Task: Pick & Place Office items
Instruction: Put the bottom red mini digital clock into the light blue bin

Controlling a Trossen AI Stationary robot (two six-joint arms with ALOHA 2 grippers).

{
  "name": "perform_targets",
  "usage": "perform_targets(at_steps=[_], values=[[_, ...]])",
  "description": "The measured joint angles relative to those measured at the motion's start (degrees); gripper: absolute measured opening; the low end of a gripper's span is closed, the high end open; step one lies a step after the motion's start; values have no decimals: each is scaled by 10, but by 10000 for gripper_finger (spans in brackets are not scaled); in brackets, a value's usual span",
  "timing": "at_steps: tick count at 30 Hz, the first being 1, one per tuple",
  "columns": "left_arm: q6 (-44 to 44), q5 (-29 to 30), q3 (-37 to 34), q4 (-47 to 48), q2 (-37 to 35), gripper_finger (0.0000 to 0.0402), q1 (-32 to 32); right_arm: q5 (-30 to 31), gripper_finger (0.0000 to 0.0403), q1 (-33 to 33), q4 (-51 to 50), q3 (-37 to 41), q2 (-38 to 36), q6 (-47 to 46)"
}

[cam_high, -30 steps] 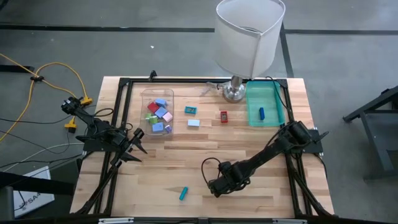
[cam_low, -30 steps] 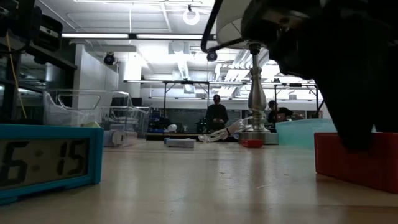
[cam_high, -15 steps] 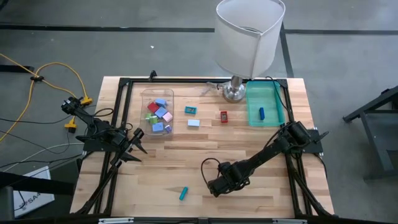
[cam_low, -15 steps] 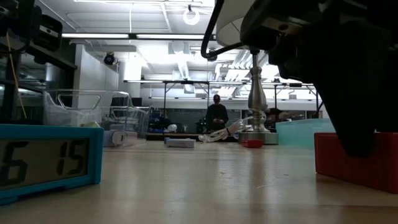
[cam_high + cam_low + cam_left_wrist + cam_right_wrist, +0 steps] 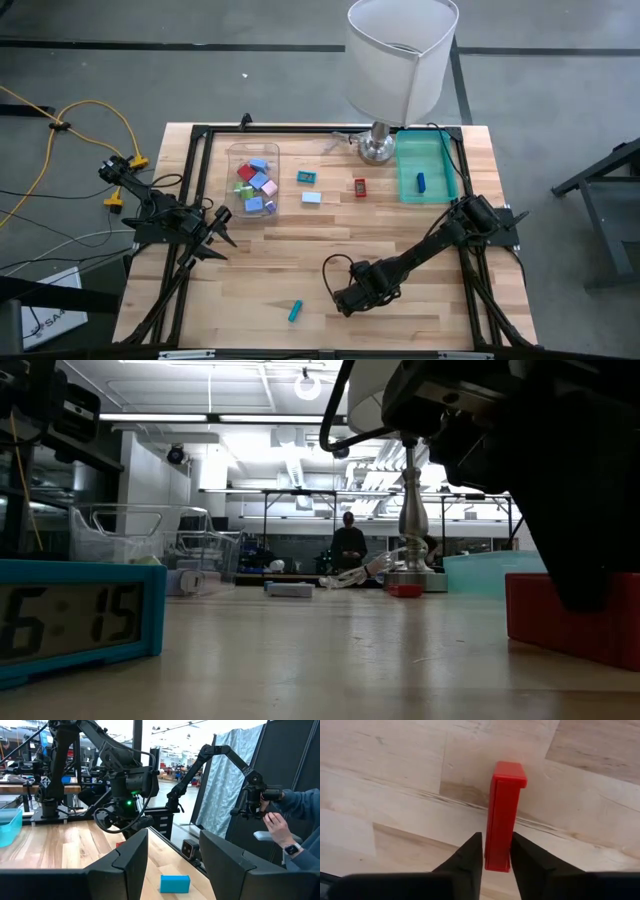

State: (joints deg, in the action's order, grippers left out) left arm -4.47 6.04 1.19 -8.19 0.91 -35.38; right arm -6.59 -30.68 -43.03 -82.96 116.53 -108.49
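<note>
Near the table's front edge, the right gripper (image 5: 345,300) is hanging low over a red block (image 5: 504,815), its fingers (image 5: 470,855) closing in on both long sides, not yet clamped on it; bare wood is lying open all around. The right wrist and low views are showing that closing grip; from above the arm is hiding the block. Nearby a teal piece (image 5: 295,311) is lying alone. At the left edge the left gripper (image 5: 225,232) is waiting, fingers (image 5: 131,857) apart and holding nothing. Other pieces are sitting in the clear bin (image 5: 232,152) and green tray (image 5: 405,185).

Bright ceiling lights (image 5: 308,385) glare in the low view; the near teal clock (image 5: 78,618) looks soft; the desk (image 5: 290,255) is evenly lit.
</note>
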Motion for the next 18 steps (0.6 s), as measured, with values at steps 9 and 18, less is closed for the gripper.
perform_targets(at_steps=[9, 18], values=[[0, 0, 0, 0, 0, 173, 0, 0, 47, 0, 0, 0, 0, 0], [0, 0, 0, 0, 0, 173, 0, 0, 49, 0, 0, 0, 0, 6]])
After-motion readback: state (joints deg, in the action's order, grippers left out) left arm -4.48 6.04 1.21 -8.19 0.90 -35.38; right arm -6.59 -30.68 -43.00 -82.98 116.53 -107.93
